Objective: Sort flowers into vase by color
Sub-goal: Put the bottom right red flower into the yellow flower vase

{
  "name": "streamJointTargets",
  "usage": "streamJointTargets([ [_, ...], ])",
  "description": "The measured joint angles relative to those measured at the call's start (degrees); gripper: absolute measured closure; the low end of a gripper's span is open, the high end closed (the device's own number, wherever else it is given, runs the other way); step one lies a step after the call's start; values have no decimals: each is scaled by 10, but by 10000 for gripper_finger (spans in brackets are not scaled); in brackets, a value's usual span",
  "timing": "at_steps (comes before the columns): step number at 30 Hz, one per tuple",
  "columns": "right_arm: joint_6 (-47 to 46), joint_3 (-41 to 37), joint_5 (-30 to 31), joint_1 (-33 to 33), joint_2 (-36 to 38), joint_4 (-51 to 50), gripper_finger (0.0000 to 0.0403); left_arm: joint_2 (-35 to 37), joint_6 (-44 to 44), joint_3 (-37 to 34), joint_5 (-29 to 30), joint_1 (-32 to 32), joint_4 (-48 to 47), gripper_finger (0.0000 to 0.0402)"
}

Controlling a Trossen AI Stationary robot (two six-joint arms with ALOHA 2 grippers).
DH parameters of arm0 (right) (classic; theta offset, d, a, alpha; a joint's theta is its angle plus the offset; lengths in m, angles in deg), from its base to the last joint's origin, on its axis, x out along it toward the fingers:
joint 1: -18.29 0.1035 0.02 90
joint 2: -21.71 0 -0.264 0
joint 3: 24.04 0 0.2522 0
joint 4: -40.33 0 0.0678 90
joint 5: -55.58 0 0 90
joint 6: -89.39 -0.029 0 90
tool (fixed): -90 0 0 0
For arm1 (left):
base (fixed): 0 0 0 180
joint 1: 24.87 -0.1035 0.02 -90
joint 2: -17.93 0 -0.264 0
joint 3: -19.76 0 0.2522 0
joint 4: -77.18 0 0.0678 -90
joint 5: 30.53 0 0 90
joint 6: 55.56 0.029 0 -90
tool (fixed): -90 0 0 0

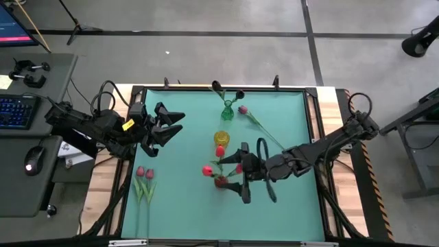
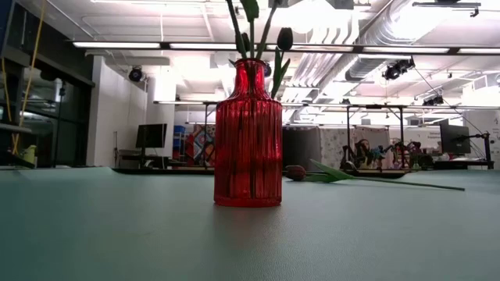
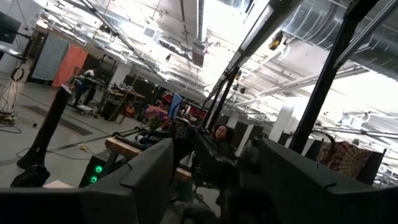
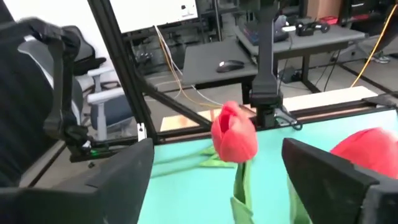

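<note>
A red ribbed vase [image 2: 248, 144] stands near the table's middle [image 1: 221, 181] with several red tulips in it. One red tulip head [image 4: 234, 134] stands upright between the open fingers of my right gripper [image 4: 217, 163], with a gap on each side. Another red head [image 4: 367, 149] shows beside it. My right gripper [image 1: 242, 173] reaches level from the table's right. A pink tulip [image 1: 243, 110] lies flat on the mat [image 2: 295, 172]. Two pink tulips [image 1: 144, 175] lie at the near left. My left gripper [image 1: 169, 127] hangs open and empty over the left edge.
A yellow vase [image 1: 221, 138] stands just beyond the red one. A green vase [image 1: 227, 110] with dark flowers [image 1: 239, 94] stands near the far edge. The teal mat [image 1: 288, 206] is bare at the near right. A desk with keyboard and mouse stands left of the table.
</note>
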State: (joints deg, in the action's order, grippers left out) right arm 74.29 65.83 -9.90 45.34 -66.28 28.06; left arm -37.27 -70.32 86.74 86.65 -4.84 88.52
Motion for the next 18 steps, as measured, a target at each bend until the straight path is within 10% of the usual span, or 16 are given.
streamJointTargets([
  [10, 10, 0, 18, 0, 123, -19, 48, 2, -26, 0, -11, 6, -41, 177],
  [18, 2, 0, 95, 0, 191, -80, 48, -3, -379, 0, -38, 34, -440, 177],
])
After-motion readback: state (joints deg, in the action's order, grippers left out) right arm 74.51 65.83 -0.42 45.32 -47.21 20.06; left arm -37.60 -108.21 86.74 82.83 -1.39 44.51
